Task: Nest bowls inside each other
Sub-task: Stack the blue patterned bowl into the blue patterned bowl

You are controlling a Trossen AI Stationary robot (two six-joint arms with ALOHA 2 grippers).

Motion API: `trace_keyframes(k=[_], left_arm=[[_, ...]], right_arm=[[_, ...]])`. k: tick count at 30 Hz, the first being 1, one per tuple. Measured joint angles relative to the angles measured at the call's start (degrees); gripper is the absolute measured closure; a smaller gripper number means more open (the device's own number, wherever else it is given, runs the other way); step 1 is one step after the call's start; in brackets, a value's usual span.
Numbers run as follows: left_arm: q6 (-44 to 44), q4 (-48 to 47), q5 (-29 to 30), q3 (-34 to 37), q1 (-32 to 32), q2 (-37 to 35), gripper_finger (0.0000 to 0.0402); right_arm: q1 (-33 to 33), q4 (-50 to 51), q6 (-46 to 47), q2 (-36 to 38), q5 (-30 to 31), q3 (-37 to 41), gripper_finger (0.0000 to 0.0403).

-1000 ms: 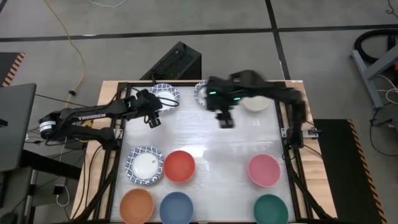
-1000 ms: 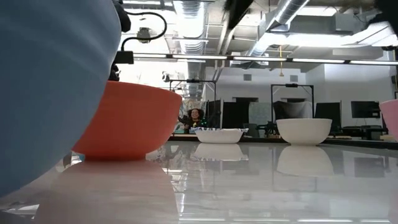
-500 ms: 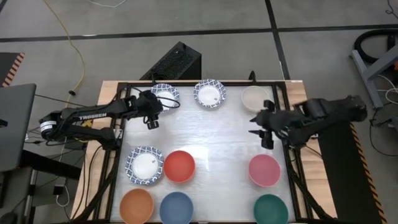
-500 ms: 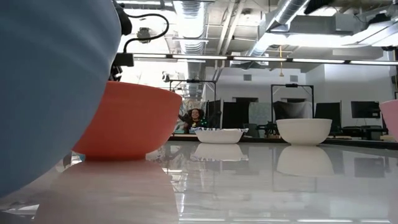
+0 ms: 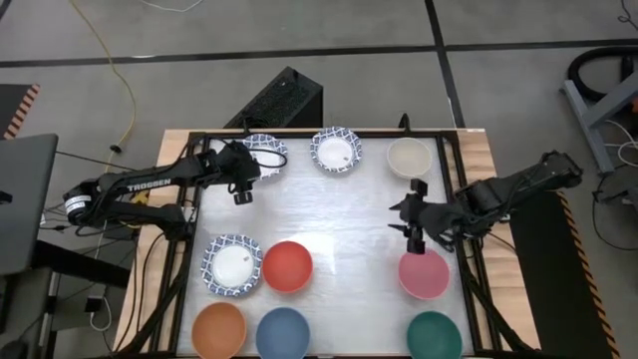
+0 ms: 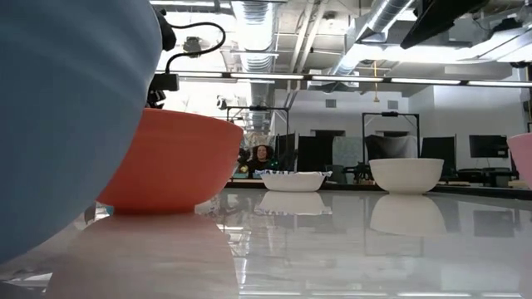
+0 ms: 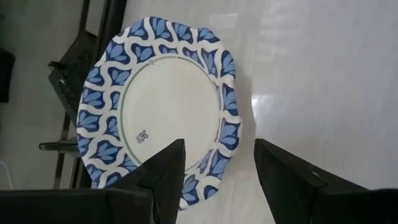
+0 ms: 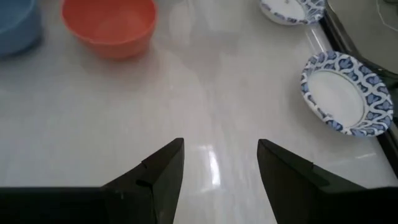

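Since a second ago the right gripper [image 5: 413,221] has swung from the upper middle of the high view to the right side and now hangs high over the table, behind the pink bowl [image 5: 425,275], its fingers apart and empty. Meanwhile the left gripper [image 5: 240,190] has barely shifted; it sits at the upper left beside a blue-patterned bowl [image 5: 263,151], fingers spread with nothing between them. Along the top edge lie a second patterned bowl [image 5: 335,151] and the beige bowl [image 5: 409,158]. At lower left sit a third patterned bowl [image 5: 232,265], the red bowl [image 5: 288,267], orange bowl [image 5: 219,330] and blue bowl [image 5: 283,332]; the dark green bowl [image 5: 435,336] is at lower right.
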State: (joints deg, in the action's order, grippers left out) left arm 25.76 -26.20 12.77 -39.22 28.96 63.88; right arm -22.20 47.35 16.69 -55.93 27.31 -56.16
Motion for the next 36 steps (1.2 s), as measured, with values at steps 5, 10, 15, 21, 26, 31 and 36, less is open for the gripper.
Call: trace_keyframes(k=[5, 10, 15, 21, 26, 31, 36], left_arm=[[-1.4, -0.2, 0.1, 0.0, 0.1, 2.5, 0.0214], [0.9, 1.6, 2.5, 0.0, -1.0, 9.4, 0.0214], [1.0, 4.1, 6.0, 0.0, -1.2, 14.6, 0.0214], [0.5, 3.3, 7.1, -1.3, -1.3, 18.3, 0.0220], [-0.9, 2.9, 8.4, -2.3, -1.3, 19.6, 0.0275], [-0.5, 2.9, 10.9, -2.3, -1.3, 19.6, 0.0380], [-1.1, 3.0, 11.7, -2.3, -1.7, 19.6, 0.0396]], right_arm=[[0.1, -0.2, 0.0, -3.6, 0.4, 0.0, 0.0179], [0.1, -1.6, 0.1, -6.9, 0.3, 0.0, 0.0179], [-0.3, -3.1, 1.8, -9.3, 0.0, 0.0, 0.0179], [-1.5, -3.8, 3.4, -10.9, 0.6, 0.0, 0.0179], [-2.2, -5.8, 3.9, -10.9, 1.3, 0.0, 0.0179], [-3.0, -7.1, 4.0, -10.9, 1.5, 0.0, 0.0180], [-3.2, -8.6, 4.0, -11.5, 1.5, 0.0, 0.0180]])
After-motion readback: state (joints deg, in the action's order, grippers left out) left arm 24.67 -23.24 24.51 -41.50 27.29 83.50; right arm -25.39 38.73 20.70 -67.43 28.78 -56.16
